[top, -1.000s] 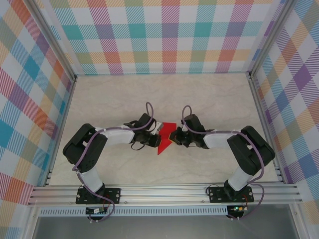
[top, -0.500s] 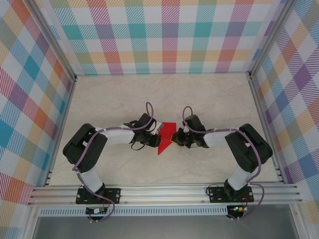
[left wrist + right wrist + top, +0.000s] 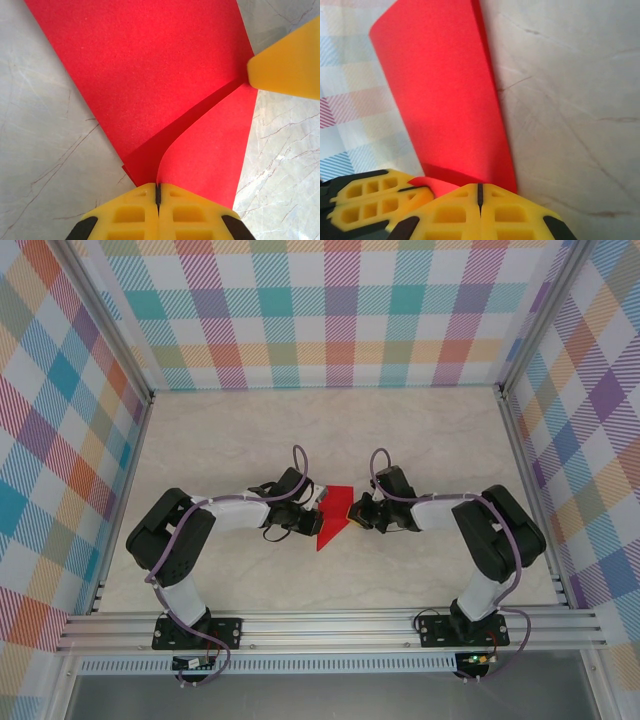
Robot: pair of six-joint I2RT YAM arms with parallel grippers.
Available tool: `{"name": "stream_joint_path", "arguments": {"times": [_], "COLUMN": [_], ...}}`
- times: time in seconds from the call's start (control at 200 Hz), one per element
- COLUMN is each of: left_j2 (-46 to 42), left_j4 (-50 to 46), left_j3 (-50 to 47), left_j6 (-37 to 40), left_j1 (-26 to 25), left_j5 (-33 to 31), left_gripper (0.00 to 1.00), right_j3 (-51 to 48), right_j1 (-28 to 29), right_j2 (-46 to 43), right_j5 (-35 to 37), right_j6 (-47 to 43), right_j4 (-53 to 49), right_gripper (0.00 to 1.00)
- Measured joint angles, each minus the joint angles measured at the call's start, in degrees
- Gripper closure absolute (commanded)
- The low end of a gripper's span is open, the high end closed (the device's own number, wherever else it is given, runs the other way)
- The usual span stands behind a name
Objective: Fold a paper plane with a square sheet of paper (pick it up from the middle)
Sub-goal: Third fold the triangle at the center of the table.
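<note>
Both pincers closed on the creased bright red paper sheet (image 3: 336, 512) - left gripper (image 3: 158, 192) clamps its left edge, right gripper (image 3: 480, 192) its right edge - mid-way across the pale marbled table (image 3: 240, 440), between the arms.

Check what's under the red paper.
Pale marbled table shows on either side of the red paper, whose folded flap overlaps a second red layer. The table patch directly beneath is covered, so anything there can't be seen.

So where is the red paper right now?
In the top view the red paper is above the table, midway between the two arms. The left gripper pinches its left side and the right gripper pinches its right side.
</note>
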Motion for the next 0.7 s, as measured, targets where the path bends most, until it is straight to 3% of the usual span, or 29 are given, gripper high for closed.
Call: {"name": "stream_joint_path", "arguments": {"times": [0.505,0.7], "left_j2": [0.07,0.07], "left_j4": [-0.11,-0.11], "left_j3": [0.07,0.09], "left_j6": [0.02,0.00], "left_j1": [0.00,0.00], "left_j5": [0.00,0.00], "left_gripper": [1.00,1.00], "right_j3": [2.34,3.37], "right_j1": [-1.77,-1.88], "right_j2": [-2.25,1.09], "right_j5": [0.20,0.35], "right_j6": [-2.64,-2.89], "right_j4": [-4.07,-4.09], "right_gripper": [0.98,0.99]}}
